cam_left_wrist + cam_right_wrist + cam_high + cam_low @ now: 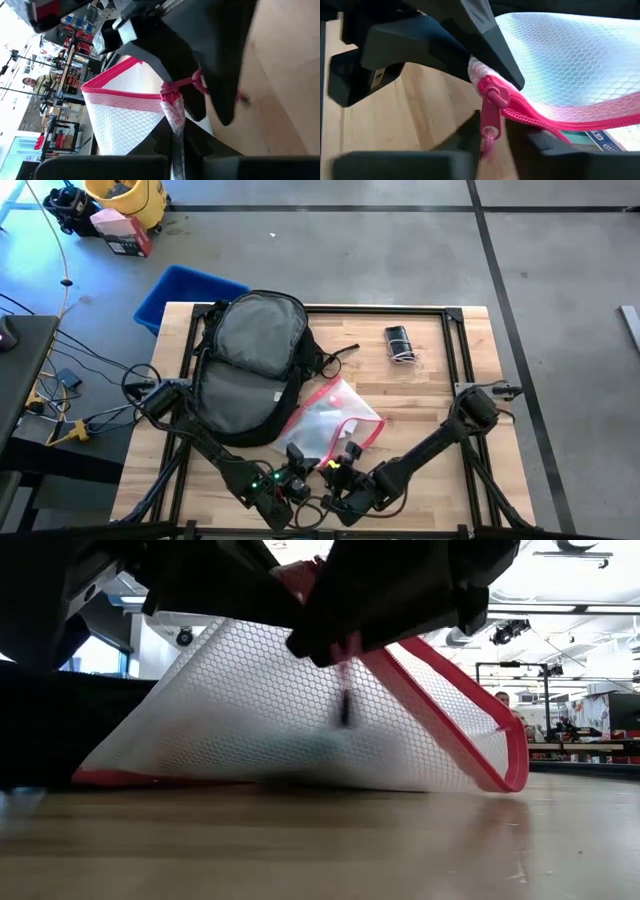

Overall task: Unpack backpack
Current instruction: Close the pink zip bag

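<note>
Large black fabric backpack (245, 370) with grey padded back panel lies flat on the wooden bench (430, 395), its long axis running away from me, on my left side and beyond both grippers. Just beside it, toward me, lies a clear mesh pouch (335, 418) with pink zip edging, one corner lifted off the bench. My left gripper (297, 462), the nearer arm to the backpack, has its fingers fully closed, pinching that raised pouch corner by the zip end. My right gripper (490, 131) sits directly opposite, its fingers narrowed almost together around the pink zip pull tab (490, 117). I judge the coming move to be drawing the zip along the pink edge, away from my left grip.
</note>
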`<state>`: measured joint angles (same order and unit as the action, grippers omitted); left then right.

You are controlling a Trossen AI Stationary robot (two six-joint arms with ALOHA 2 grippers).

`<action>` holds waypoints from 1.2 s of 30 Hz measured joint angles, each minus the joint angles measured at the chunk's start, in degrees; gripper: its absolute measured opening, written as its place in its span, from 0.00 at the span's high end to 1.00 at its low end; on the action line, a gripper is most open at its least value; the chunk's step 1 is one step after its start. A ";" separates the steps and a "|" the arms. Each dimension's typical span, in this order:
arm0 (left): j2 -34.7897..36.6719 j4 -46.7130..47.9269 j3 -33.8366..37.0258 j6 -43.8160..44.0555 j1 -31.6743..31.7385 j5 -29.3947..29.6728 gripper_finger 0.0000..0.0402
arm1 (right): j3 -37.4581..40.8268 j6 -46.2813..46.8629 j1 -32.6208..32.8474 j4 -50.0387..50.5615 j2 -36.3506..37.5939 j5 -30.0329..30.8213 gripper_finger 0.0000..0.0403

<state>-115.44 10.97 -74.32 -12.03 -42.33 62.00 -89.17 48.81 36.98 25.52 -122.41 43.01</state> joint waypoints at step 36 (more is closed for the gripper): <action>0.04 44.94 0.46 46.51 -11.96 -1.93 1.00 | 2.71 36.22 5.79 62.64 2.02 -20.69 1.00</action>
<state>-115.39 55.91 -73.87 34.47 -54.28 60.08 -86.45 85.02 42.77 88.17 -120.39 22.33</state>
